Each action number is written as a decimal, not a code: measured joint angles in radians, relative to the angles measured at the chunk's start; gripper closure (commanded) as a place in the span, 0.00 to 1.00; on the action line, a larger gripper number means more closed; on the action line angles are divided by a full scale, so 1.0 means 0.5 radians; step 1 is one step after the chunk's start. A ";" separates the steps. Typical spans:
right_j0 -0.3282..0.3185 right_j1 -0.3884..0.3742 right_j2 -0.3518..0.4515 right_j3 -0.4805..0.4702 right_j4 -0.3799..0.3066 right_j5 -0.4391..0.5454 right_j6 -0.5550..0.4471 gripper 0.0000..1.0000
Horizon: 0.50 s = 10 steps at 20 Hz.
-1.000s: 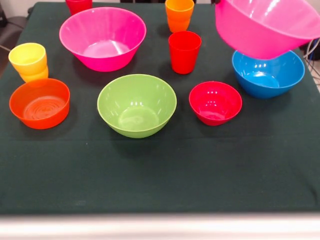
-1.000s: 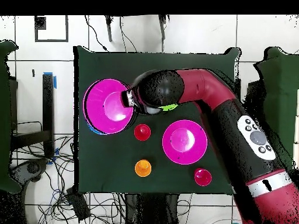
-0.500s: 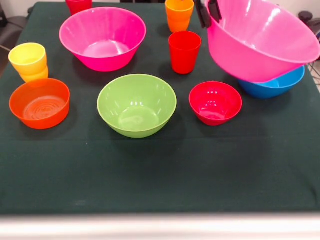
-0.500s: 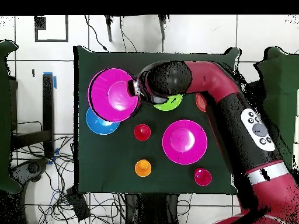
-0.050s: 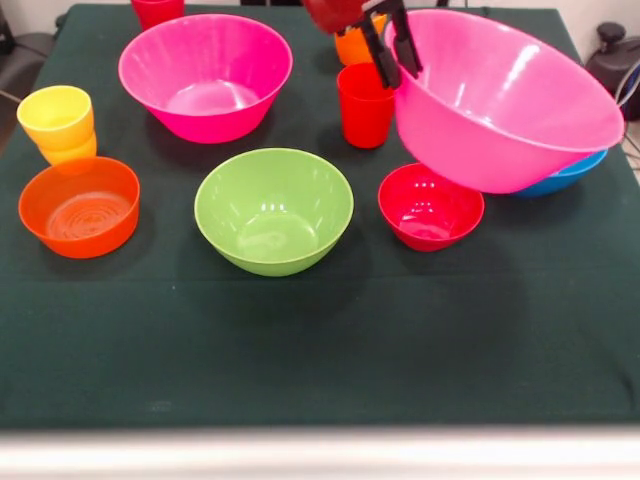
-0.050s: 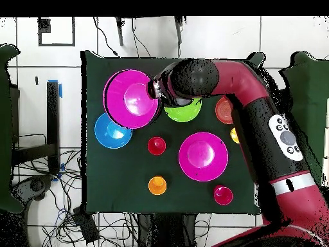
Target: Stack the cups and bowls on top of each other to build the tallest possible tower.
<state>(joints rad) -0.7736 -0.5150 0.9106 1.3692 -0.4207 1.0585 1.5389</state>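
My gripper (image 5: pixel 392 45) is shut on the rim of a large hot-pink bowl (image 5: pixel 505 100), which hangs tilted above the table. This bowl covers most of the blue bowl (image 5: pixel 570 173) and overhangs the small red bowl (image 5: pixel 428 207). From above, the gripper (image 6: pixel 154 88) and held pink bowl (image 6: pixel 132 100) sit beside the blue bowl (image 6: pixel 113 130), and the arm hides part of the lime-green bowl (image 6: pixel 183 112). The lime-green bowl (image 5: pixel 273 210) stands at the middle, with the second pink bowl (image 5: pixel 205 75) behind it. No tower is in view.
A red cup (image 5: pixel 365 105) stands just left of the held bowl, and an orange cup (image 5: pixel 350 45) sits behind the gripper. At far left a yellow cup (image 5: pixel 57 118) stands beside the translucent orange bowl (image 5: pixel 80 207). Another red cup (image 5: pixel 157 10) is at the back edge.
The gripper has carried the pink bowl leftward in the front view, away from above the blue bowl and over the small red bowl. Everything else stayed put.
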 measured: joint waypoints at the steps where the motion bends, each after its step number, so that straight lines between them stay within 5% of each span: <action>1: 0.002 0.016 0.000 -0.027 -0.005 0.019 -0.027 1.00; 10: 0.015 0.130 0.001 -0.221 -0.021 0.070 -0.220 1.00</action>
<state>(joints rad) -0.7662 -0.4501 0.9110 1.2585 -0.4311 1.0934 1.4288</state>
